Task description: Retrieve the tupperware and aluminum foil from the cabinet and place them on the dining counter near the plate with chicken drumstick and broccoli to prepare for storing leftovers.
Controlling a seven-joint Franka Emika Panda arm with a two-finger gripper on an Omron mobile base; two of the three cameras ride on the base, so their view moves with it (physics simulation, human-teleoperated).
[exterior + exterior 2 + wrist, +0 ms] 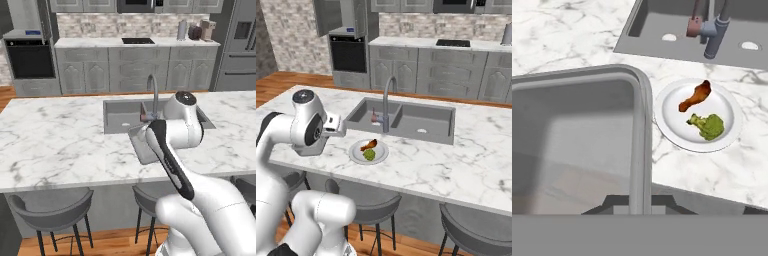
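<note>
The shallow rectangular grey tupperware [577, 135] with its rimmed edge sat in the grip of the end effector [639, 202], whose fingers were closed about as far as they go, pinching the container's rim wall from above. In the hand view the rim ran up from between the fingertips, so the hold looked to be on one side wall rather than across the whole body, probably because the container was too wide to span.

It hung above the white grey-veined marble dining counter [55, 145], just beside the round white plate [727, 135]; whether its base touched the counter could not be told. That spot fits the task, which wants the container near the leftovers. On the plate lay the brown-orange chicken drumstick [695, 96] and, next to it, the bright green lumpy broccoli [708, 126].

The tupperware was upright, open side up, roughly level. In the left base view [141, 145] its long axis seemed to run from the counter's near edge toward the inset grey sink [406, 120] and its tall curved faucet [387, 100], with the far end close to the sink's rim. The arm hid much of it, so this is a judgement.
</note>
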